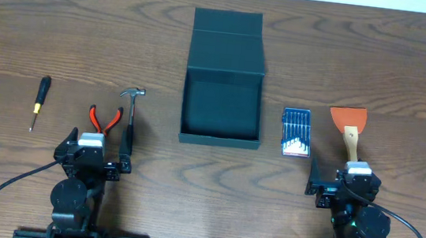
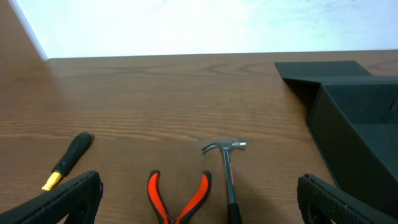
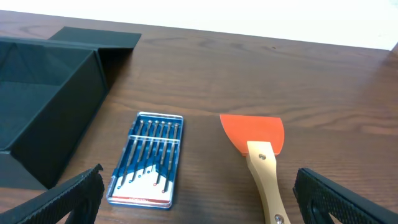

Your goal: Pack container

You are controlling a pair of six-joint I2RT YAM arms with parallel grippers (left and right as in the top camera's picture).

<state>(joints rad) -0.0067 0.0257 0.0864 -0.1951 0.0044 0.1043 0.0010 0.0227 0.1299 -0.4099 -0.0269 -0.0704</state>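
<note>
The dark teal container [image 1: 225, 77] stands open at the table's centre, its flap lid folded back; it also shows in the left wrist view [image 2: 367, 143] and the right wrist view [image 3: 43, 118]. Left of it lie a hammer [image 1: 130, 110], red-handled pliers [image 1: 104, 119] and a small screwdriver [image 1: 39, 101]. Right of it lie a blue case of small screwdrivers [image 1: 296, 132] and an orange scraper [image 1: 349, 127] with a wooden handle. My left gripper [image 1: 97, 162] is open and empty just in front of the pliers [image 2: 178, 198]. My right gripper [image 1: 341, 184] is open and empty at the scraper's handle end [image 3: 267, 180].
The hammer [image 2: 227, 171] and screwdriver [image 2: 68, 160] show in the left wrist view. The blue case [image 3: 148, 158] shows in the right wrist view. Bare wooden table surrounds the items; a white wall lies past the far edge.
</note>
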